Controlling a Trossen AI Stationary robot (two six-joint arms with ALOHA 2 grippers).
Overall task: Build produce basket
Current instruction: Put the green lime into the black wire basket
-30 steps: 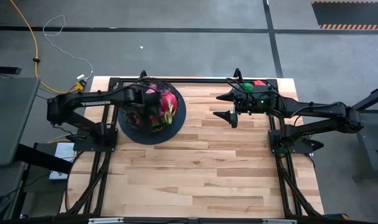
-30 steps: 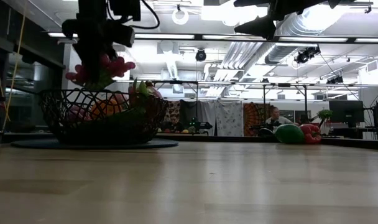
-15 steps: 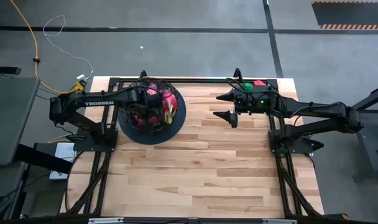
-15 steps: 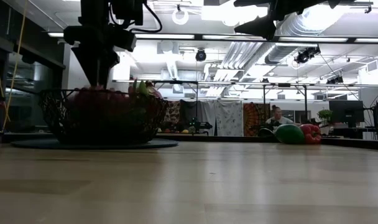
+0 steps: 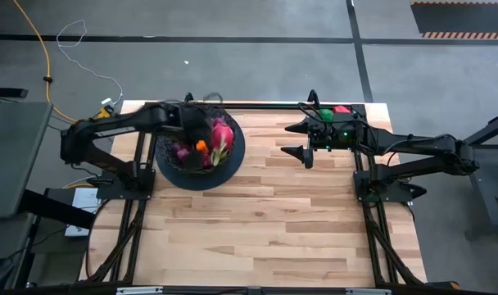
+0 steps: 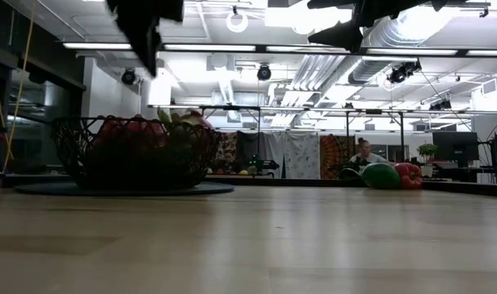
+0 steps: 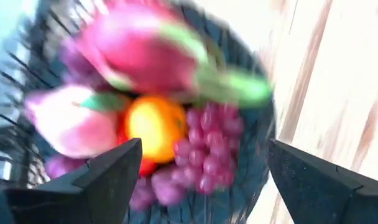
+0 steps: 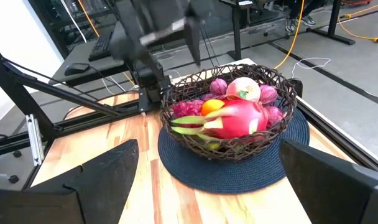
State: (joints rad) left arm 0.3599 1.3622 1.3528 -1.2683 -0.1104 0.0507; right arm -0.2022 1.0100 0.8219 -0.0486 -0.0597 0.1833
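Basket (image 5: 201, 147) sits on a dark round mat (image 5: 233, 164) at the counter's (image 5: 265, 229) far left, holding produce: pink dragon fruit (image 8: 239, 118), peach (image 8: 242, 90), orange (image 7: 155, 127), purple grapes (image 7: 207, 146). Left claw (image 7: 201, 171) hangs above the basket, fingers spread wide, nothing between them; its arm is smeared in the high view and covers the basket's far-left rim. In the low view only the dark tip of the left claw shows at the top edge. Right claw (image 5: 302, 139) hovers over the far right of the counter, wide open and empty, well apart from the basket. Green pepper (image 6: 381, 175) and red pepper (image 6: 409, 174) lie by the far right edge, partly hidden under the right arm from above. A person sits in the room behind, too small to make out.
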